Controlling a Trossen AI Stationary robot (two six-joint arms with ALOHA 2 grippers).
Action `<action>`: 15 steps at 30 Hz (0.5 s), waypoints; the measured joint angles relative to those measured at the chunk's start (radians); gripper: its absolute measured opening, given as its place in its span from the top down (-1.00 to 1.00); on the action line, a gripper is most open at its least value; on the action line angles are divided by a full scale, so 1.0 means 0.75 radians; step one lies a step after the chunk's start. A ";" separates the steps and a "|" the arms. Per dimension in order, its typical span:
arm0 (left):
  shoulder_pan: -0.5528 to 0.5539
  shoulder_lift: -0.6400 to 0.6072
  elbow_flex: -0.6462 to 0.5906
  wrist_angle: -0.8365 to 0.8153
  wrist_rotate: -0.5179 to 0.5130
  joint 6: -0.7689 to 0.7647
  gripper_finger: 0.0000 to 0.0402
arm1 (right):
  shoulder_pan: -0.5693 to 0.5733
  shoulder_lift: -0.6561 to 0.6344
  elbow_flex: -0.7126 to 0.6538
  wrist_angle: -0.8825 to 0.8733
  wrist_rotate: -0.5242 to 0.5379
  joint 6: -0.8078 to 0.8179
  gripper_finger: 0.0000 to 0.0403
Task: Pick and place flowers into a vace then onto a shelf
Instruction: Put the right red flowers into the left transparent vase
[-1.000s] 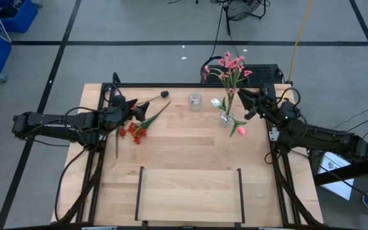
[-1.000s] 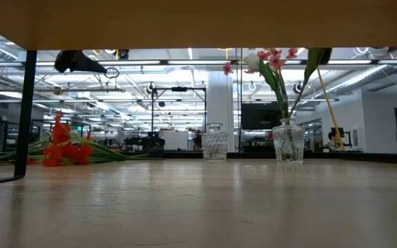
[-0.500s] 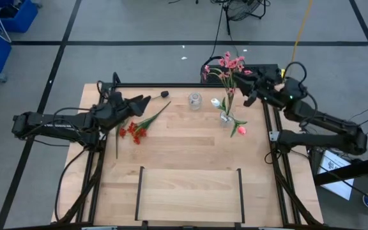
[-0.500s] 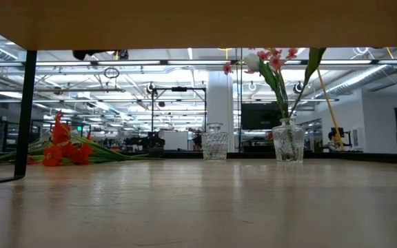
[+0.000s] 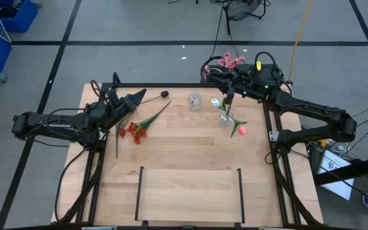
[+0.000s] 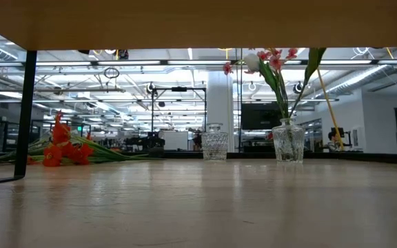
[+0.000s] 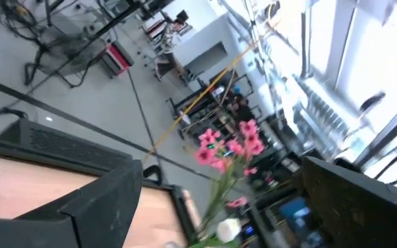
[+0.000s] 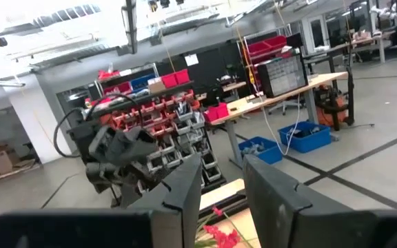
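Observation:
A glass vase (image 5: 225, 119) (image 6: 288, 141) stands on the table's far right part, holding pink blossom sprays (image 5: 232, 62), a white tulip bud (image 5: 216, 102) and a pink-red tulip bud (image 5: 240, 130) that leans out low. Red sprays (image 5: 135, 131) (image 6: 64, 148) lie flat at the far left. My right gripper (image 5: 219, 73) (image 8: 222, 200) hovers high over the vase's blossoms, open by a narrow gap. My left gripper (image 5: 140, 97) (image 7: 226, 200) is raised above the red sprays' stalks, open wide and holding nothing. The shelf (image 5: 189, 195) sits at the near edge.
A second, empty glass vase (image 5: 195, 100) (image 6: 214, 141) stands left of the filled one. A small dark object (image 5: 165, 94) lies near the far edge. The shelf's black rails (image 6: 29, 110) frame the low view. Bare wood lies between the vases and the shelf.
My right gripper has risen from beside the vase and swung toward the far edge and the table's left, ending over the pink blossoms. My left gripper has lifted up from the red sprays, leaving the low view. The flowers have stayed put.

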 joint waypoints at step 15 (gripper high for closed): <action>0.004 0.001 0.000 -0.036 -0.230 -0.067 -0.99 | 0.000 0.007 0.000 -0.011 -0.004 0.002 0.50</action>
